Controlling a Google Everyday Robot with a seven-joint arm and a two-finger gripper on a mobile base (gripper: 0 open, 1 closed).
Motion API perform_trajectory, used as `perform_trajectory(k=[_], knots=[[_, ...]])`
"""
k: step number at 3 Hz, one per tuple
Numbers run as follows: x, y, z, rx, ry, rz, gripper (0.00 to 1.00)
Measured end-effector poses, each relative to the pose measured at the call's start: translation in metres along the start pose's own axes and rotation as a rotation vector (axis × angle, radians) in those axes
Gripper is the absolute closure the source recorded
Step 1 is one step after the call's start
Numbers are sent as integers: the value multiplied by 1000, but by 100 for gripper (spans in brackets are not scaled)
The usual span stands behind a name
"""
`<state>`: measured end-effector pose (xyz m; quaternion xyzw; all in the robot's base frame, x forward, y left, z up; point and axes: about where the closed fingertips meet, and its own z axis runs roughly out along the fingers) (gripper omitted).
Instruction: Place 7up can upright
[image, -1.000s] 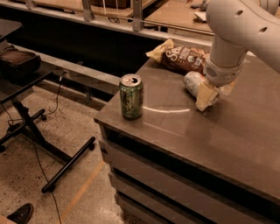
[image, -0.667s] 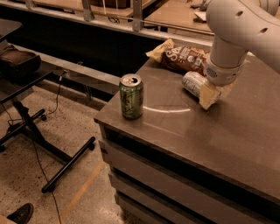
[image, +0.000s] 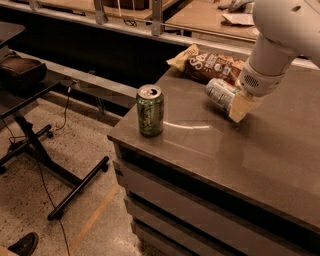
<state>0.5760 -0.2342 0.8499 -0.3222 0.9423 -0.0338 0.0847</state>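
The 7up can, pale silver-grey with green marks, lies tilted on its side at the back of the grey-brown table, just in front of a chip bag. My gripper comes down from the white arm at the upper right and is shut on the can's right end. One cream finger shows in front of the can; the other is hidden behind it. The can's left end points toward the back left of the table.
A darker green patterned can stands upright near the table's front left corner. A brown chip bag lies at the back edge. A black stand with legs and cables is on the floor to the left.
The gripper and the 7up can have turned slightly. The green can and the chip bag have not moved.
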Motion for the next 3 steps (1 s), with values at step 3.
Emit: perform_trajectory(k=[3], knots=[[5,-9,-34,-13,-106,-102,100]])
